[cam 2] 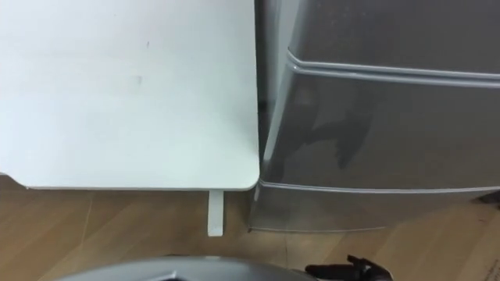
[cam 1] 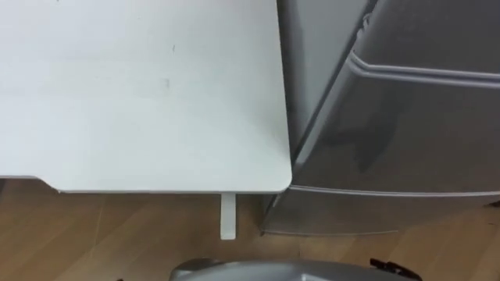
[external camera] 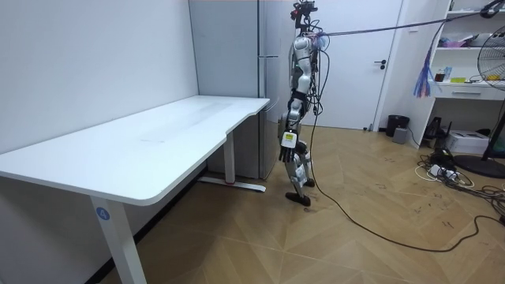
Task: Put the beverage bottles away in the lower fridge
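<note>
wood-floored room, with the tall grey fridge [external camera: 237, 63], smooth metal and rounded edges, standing shut. its lower door [cam 1: 406, 133] faces the robot head-on. just left of the fridge sits the matte white tabletop [cam 1: 141, 94]. in front of the fridge the left hand [external camera: 289, 142] hangs low, its fingers wide open, and i cannot tell where the drinks are.

The robot is slim, with silver-white shells over dark limbs and dark feet. A small pale tag sits at the back of the left hand [external camera: 289, 142]. Above that hand the forearm is dark, and higher still the upper arm is silver. Dark cables hang down the torso, and a dark rig with red bits tops the head. In the eye views a curved grey chest shell shows at the lower edge.
</note>
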Available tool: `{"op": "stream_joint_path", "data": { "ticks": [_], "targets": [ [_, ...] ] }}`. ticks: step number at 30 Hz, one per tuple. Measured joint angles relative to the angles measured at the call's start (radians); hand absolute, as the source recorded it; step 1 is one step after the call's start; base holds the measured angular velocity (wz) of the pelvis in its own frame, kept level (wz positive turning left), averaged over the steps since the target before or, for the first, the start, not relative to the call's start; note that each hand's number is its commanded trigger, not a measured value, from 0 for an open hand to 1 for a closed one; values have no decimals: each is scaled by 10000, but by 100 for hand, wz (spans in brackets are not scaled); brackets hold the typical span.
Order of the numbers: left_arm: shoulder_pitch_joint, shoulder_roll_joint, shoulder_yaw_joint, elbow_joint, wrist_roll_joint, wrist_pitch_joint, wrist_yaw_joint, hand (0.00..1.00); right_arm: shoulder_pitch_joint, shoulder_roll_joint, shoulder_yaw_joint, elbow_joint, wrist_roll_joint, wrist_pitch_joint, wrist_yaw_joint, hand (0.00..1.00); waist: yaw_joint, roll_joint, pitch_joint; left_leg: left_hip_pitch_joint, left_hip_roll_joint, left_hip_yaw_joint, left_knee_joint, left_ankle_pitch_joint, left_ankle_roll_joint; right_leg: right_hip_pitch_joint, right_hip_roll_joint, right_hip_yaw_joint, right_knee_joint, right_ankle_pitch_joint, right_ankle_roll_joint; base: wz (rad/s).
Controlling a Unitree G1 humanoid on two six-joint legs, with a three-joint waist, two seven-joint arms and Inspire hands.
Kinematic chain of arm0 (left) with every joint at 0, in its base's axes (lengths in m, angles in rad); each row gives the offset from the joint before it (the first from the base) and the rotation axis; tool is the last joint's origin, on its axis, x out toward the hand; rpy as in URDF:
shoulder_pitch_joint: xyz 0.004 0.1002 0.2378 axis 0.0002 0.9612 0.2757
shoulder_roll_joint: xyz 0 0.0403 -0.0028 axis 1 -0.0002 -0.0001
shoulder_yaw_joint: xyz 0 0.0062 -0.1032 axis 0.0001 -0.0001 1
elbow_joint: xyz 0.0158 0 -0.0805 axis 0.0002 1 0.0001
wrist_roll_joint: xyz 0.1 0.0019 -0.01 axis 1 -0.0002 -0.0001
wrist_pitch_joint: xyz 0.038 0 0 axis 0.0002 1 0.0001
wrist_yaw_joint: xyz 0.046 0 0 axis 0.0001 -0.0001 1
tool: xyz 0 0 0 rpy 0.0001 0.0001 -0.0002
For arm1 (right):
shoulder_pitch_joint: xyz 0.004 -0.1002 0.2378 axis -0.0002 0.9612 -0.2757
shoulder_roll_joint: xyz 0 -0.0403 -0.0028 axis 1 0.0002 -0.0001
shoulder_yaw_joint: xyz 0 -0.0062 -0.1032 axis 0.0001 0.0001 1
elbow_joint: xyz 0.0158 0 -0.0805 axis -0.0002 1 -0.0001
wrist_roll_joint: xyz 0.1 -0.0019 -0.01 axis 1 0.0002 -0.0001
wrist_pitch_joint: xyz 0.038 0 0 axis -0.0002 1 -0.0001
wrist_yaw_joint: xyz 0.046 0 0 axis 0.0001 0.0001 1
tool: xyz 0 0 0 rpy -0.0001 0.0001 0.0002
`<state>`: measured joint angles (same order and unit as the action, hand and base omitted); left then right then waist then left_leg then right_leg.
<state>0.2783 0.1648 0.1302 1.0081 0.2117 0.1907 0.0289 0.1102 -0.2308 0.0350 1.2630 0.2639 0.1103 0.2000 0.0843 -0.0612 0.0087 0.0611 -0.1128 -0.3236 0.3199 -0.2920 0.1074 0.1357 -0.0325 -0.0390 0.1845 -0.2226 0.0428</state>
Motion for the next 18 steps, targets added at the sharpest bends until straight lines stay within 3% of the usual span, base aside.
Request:
{"op": "stream_joint_path", "data": {
  "ticks": [2,3,7,11,18],
  "targets": [
    [-53,-11,202,57,107,32,-28,0,16,-1,-109,288,-8,38,-1,0,-57,-27,1,-35,-8,-96,-4,-23,-57,55,8,-249,2,-6,-12,32],
    [-83,-15,258,53,350,57,-25,0,53,-6,-183,419,-138,179,-9,0,-57,-22,-7,-80,10,-71,1,-41,-93,62,6,-476,4,-9,-25,35],
    [-144,-86,213,63,581,218,-76,0,111,2,-170,589,-1538,750,-19,0,-130,14,-9,-256,-19,-57,224,-88,-190,64,56,-703,10,7,-55,19],
    [-159,-358,107,68,780,232,-237,0,109,2,-187,690,-2748,1115,-169,0,-295,114,-28,-342,70,160,312,-120,-263,63,105,-699,19,22,-101,5],
    [-358,-432,-186,390,870,207,-208,0,163,24,-200,691,-3171,1351,-524,0,-573,307,1,-343,140,128,399,-146,-362,112,192,-749,34,48,-149,1]
  ]
}}
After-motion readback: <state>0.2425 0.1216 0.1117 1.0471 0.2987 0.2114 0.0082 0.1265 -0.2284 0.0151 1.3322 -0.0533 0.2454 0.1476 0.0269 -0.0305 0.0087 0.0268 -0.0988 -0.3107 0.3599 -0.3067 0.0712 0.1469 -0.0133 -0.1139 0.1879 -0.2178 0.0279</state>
